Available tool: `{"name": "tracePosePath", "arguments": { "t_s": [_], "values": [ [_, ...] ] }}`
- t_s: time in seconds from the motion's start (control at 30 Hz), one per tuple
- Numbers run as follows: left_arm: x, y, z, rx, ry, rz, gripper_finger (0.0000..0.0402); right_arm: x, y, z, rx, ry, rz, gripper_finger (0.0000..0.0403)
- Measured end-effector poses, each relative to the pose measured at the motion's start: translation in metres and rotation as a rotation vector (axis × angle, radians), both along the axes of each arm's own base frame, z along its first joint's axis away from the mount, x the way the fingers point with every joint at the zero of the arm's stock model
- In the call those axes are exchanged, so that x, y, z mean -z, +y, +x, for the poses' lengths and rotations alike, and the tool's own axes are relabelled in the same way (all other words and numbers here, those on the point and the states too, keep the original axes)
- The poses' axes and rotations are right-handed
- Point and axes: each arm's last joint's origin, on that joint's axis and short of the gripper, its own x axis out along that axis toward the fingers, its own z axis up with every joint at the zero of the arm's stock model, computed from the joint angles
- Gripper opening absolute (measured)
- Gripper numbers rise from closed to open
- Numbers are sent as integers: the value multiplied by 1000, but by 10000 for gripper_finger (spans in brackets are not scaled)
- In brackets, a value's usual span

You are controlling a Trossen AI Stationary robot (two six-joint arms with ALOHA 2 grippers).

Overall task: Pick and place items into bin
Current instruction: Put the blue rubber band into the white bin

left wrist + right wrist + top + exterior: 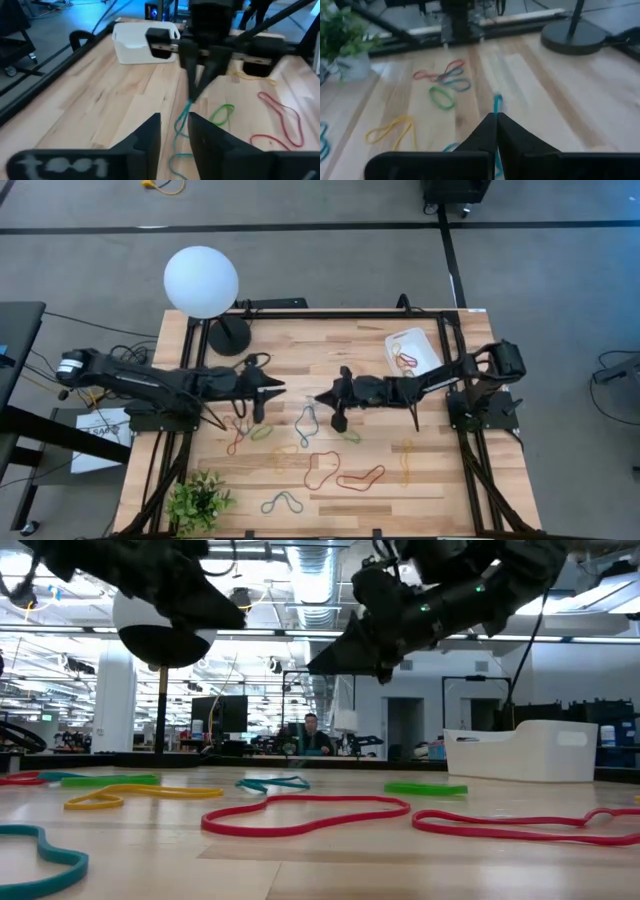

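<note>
The right gripper (322,397) is over mid-worktop, its fingers pressed together on the end of a teal band (305,423) that trails down to the wood. The left gripper (278,389) faces it from near by, fingers slightly apart and holding nothing. The bin (413,350) sits at the far right corner of the worktop (330,350), with a red band and a yellow one inside. Other bands lie loose on the wood: a long red loop (360,477), a green one (262,433), a yellow one (406,460). A white globe lamp (201,281) stands at the far left corner, and a small plant (198,501) at the near left.
</note>
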Motion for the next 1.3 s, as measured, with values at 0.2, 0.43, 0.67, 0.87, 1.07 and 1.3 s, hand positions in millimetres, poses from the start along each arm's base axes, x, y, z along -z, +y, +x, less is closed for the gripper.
{"name": "tracePosePath", "arguments": {
  "t_s": [0.2, 0.43, 0.67, 0.87, 1.07, 1.3],
  "values": [
    [16, -2, 32, 22, 37, 49, 149, 1, 14, -1, -12, 5, -14, 3],
    [35, -8, 66, 143, 114, 58, 174, 4, 16, -1, -9, 15, -19, 2],
    [48, -9, 92, 165, 172, 132, 174, 4, 16, -1, -14, 15, -16, 1],
    [49, -10, 99, 170, 181, 134, 173, 6, 14, -2, -2, 44, -24, 1],
    [46, -7, 99, 91, 179, 175, 173, 14, 10, -7, 97, 140, -86, 1],
    [45, -4, 98, -18, 189, 252, 173, 20, -2, -15, 390, 228, -267, 0]
  ]
}}
